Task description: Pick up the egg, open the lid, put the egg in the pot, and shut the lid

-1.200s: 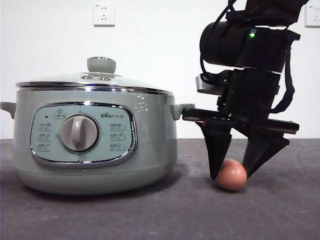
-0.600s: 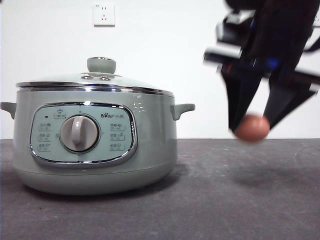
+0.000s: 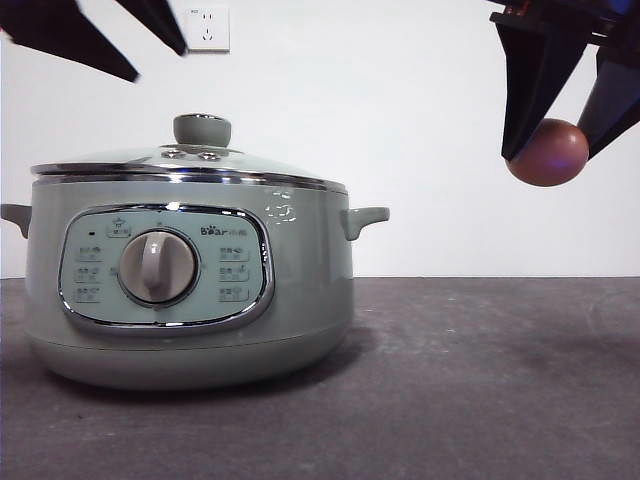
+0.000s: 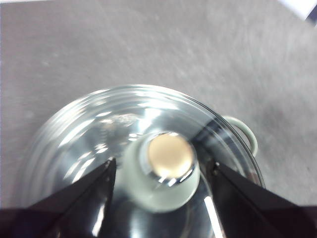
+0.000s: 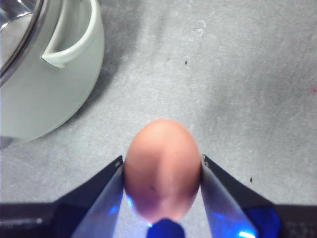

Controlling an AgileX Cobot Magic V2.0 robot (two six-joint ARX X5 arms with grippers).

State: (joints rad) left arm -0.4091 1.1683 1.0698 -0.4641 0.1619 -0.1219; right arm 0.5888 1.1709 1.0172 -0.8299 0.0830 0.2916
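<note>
- Presently: egg (image 3: 546,152) pinched between the two jaws of right gripper (image 3: 558,130), shell touching both inner faces, long axis running along the jaws in the right wrist view (image 5: 162,171). Held high off the counter (image 3: 480,380), above the level of the pot's rim and out past the near side handle (image 3: 366,217), toward the counter's right edge. Probably parked there so the egg stays clear while the lid comes off.
- Grip sits across the egg's widest part; judged a light, centred pinch to keep a smooth shell from squirting out.
- Left gripper (image 3: 125,45) spread wide, holding nothing, hanging above the lid (image 3: 190,160) over the counter's left half. In the left wrist view the two jaws flank the pale-green knob (image 4: 166,171) with a gap on each side; picture blurred, so contact cannot be ruled out, though none seems made.
- Jaw spacing looks set for closing on the knob, the only graspable part of a glass dome.
- Lid seated flat on the pot (image 3: 190,290), chrome rim flush all round; pot standing on the counter's left half, dial facing the front edge.
- Stage judged: egg picked up, lid not yet opened; egg transfer waits on the lift.
</note>
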